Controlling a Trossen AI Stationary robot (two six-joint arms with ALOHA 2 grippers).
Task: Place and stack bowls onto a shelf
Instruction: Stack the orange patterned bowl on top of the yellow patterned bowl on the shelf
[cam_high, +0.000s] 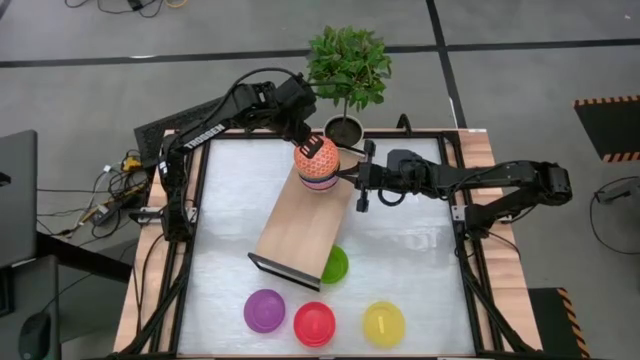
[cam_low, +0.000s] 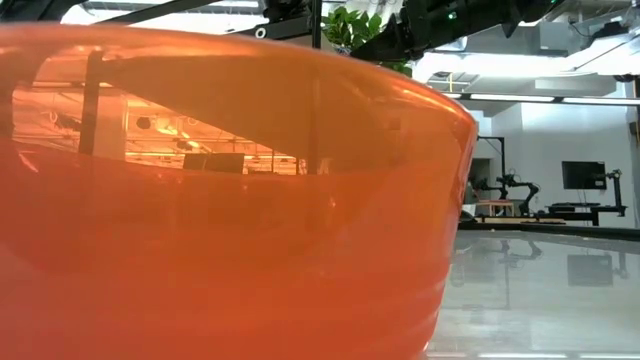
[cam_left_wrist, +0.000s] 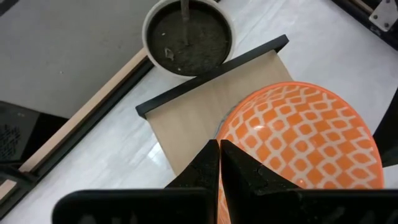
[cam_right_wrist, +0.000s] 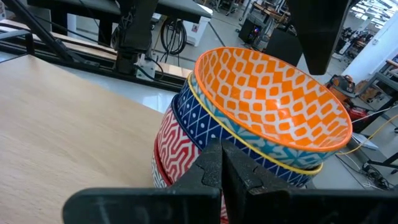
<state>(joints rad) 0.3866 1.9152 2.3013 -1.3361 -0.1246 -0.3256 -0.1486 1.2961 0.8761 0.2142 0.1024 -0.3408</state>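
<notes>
The shelf (cam_high: 298, 228) lies on the white table (cam_high: 420, 260), its long axis running diagonally from the plant pot (cam_high: 343, 130) toward the green bowl (cam_high: 335, 264). At its far end stands the patterned bowl stack (cam_high: 317, 166), openings upward. The left gripper (cam_high: 305, 140) is closed empty above the stack; the right gripper (cam_high: 352, 179) is closed empty beside it.

1. a plain red plastic bowl (cam_low: 220, 190) fills the low view, hiding the worktop behind it and cut off at the left and bottom edges.
2. the small green bowl (cam_high: 336, 264) is half hidden under the light-wood shelf board (cam_high: 300, 225).
</notes>
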